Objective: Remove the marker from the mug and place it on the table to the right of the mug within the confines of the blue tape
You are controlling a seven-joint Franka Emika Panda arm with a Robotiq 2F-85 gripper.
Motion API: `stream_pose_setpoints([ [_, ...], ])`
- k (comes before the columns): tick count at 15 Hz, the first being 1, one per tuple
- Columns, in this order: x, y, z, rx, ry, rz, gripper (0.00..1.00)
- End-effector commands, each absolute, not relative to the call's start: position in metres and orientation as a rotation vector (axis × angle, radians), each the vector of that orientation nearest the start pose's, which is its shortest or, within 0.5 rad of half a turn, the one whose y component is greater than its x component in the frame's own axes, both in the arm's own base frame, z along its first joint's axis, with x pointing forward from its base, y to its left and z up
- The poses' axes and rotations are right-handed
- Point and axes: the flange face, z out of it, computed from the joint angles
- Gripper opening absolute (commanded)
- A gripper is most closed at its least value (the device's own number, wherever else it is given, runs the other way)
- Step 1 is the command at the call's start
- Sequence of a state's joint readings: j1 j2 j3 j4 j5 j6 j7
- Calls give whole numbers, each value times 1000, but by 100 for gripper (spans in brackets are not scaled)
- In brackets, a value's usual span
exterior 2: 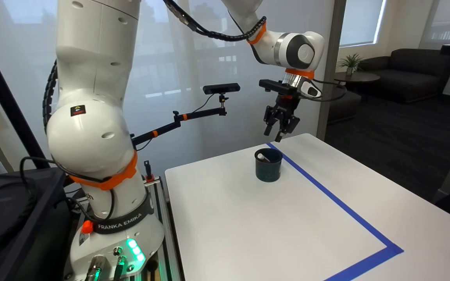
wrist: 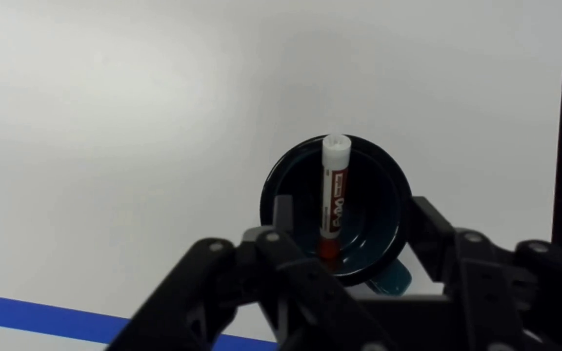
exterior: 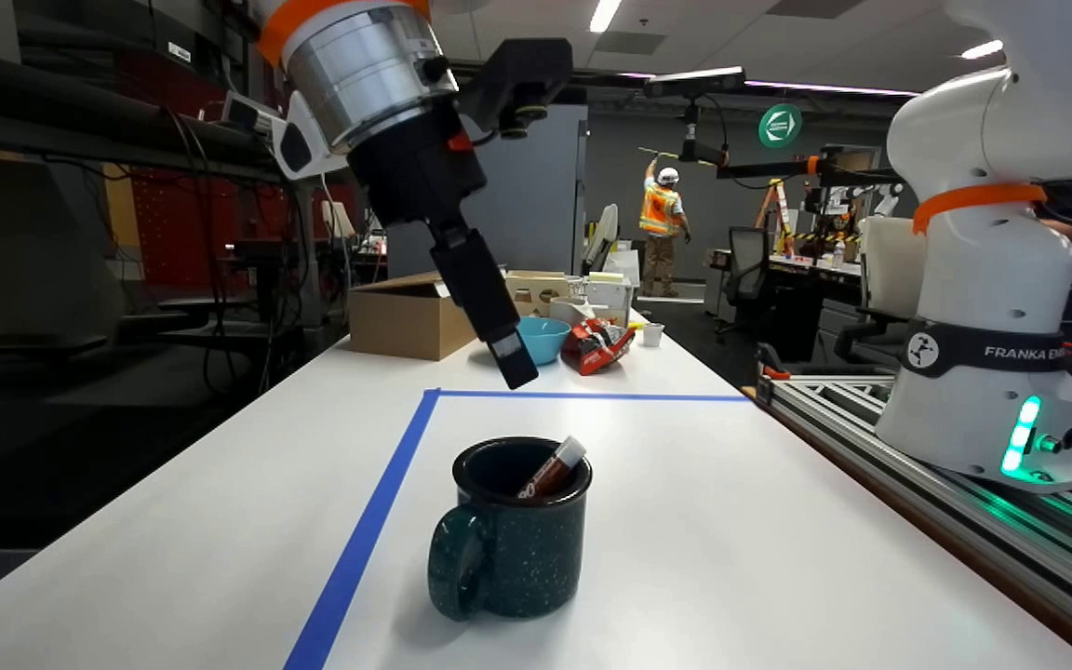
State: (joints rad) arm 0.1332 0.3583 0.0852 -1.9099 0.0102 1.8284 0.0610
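The dark green speckled mug (exterior: 536, 563) stands upright on the white table (exterior: 731, 540), inside the blue tape (exterior: 373, 521). The mug also shows in an exterior view (exterior 2: 268, 171) and the wrist view (wrist: 376, 214). The marker (wrist: 334, 195), white and dark red with a white end, leans inside it; its white end rests at the rim and its red end is down in the mug. The marker shows in both exterior views (exterior: 552, 468) (exterior 2: 263, 157). My gripper (exterior 2: 273, 134) is open and empty above the mug, apart from it. In the wrist view its fingers (wrist: 350, 207) appear either side of the marker.
Beyond the tape stand a cardboard box (exterior: 406, 321), a blue bowl (exterior: 543, 340), a red bag (exterior: 597, 346) and a small white cup (exterior: 652, 335). The robot base (exterior: 983, 400) is mounted along one table edge. A camera on a bracket (exterior 2: 221, 89) stands near it.
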Motion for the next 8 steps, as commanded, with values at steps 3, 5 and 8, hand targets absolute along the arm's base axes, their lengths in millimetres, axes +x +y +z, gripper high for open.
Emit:
stream_pose_setpoints([
  [3,553,134,271,-3095,-243,709,49],
  [5,553,133,264,-3087,-247,723,49],
  [8,555,129,252,-3085,-255,734,48],
])
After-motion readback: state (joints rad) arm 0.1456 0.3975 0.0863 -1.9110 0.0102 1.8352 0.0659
